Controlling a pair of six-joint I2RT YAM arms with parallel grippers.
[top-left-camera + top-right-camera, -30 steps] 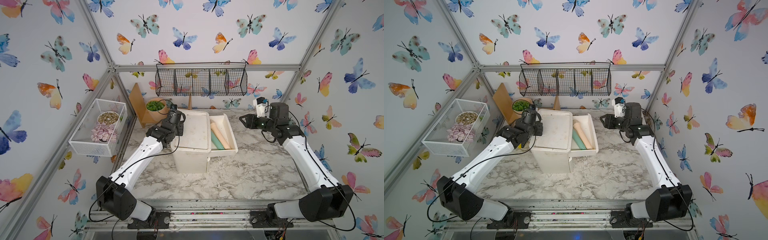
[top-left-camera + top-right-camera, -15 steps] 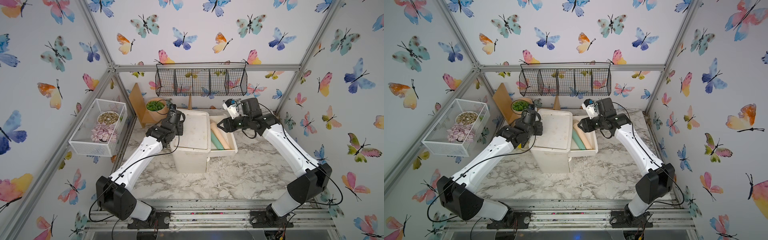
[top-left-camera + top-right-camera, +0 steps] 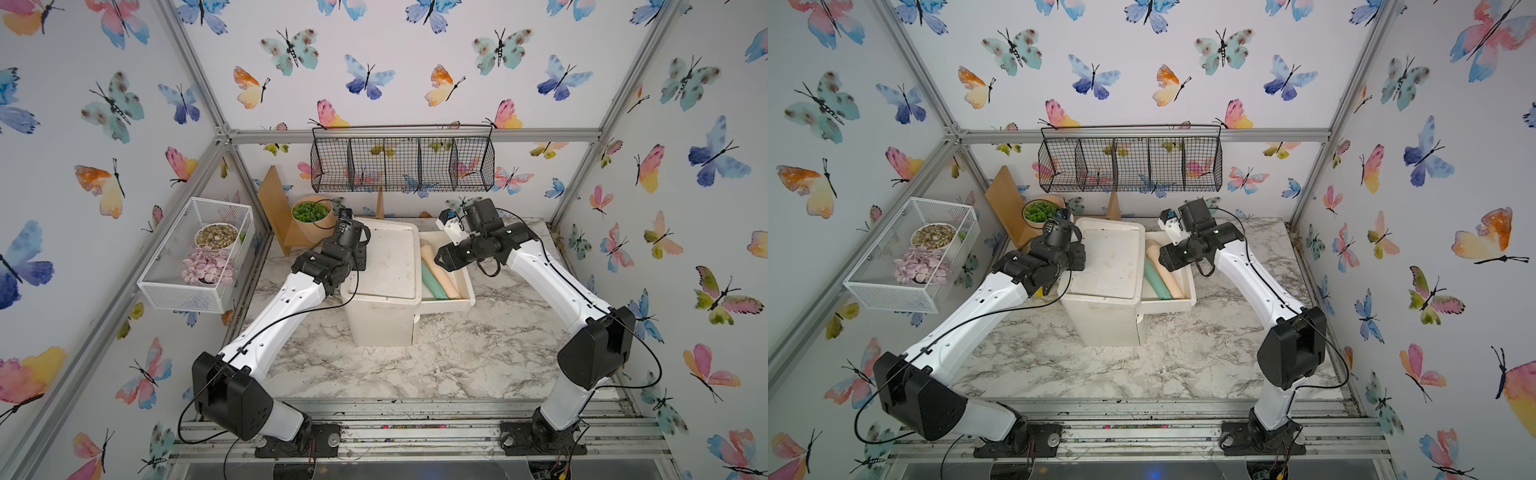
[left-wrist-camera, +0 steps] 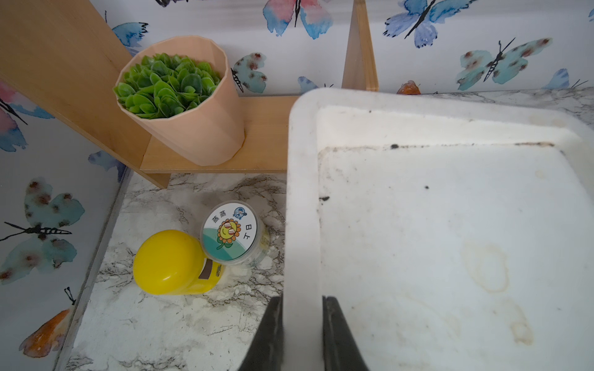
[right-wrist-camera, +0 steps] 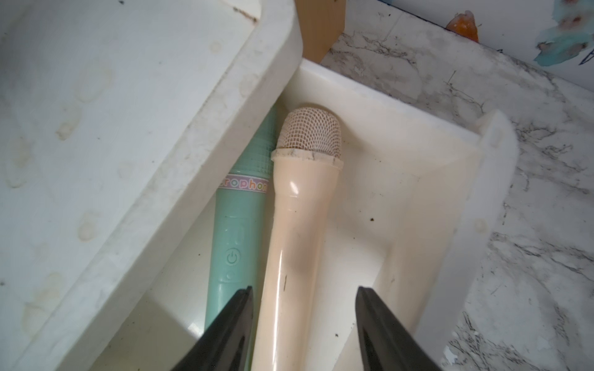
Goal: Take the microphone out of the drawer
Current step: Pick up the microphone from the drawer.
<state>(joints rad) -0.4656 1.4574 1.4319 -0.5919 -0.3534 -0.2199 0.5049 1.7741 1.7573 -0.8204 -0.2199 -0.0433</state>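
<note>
A white drawer (image 3: 468, 286) (image 3: 1190, 293) stands pulled out to the right of a white cabinet (image 3: 386, 257) (image 4: 450, 225). Two microphones lie side by side in it: a cream microphone (image 3: 441, 272) (image 3: 1168, 270) (image 5: 299, 225) and a mint-green microphone (image 3: 430, 283) (image 5: 234, 231) partly under the cabinet top. My right gripper (image 3: 438, 259) (image 3: 1163, 255) (image 5: 303, 289) hovers open just above the cream one's handle, one finger on either side. My left gripper (image 4: 302, 298) (image 3: 356, 259) is shut on the cabinet top's left rim.
Left of the cabinet lie a yellow-capped bottle (image 4: 173, 261) and a small jar with a sunflower label (image 4: 229, 234). A pot of green leaves (image 3: 311, 216) sits on a wooden stand behind. A black wire basket (image 3: 401, 164) hangs on the back wall, a white mesh basket (image 3: 195, 253) on the left.
My right arm has swung left from the table's right side to over the open drawer, its gripper now low above the cream microphone. The left arm has stayed on the cabinet rim.
</note>
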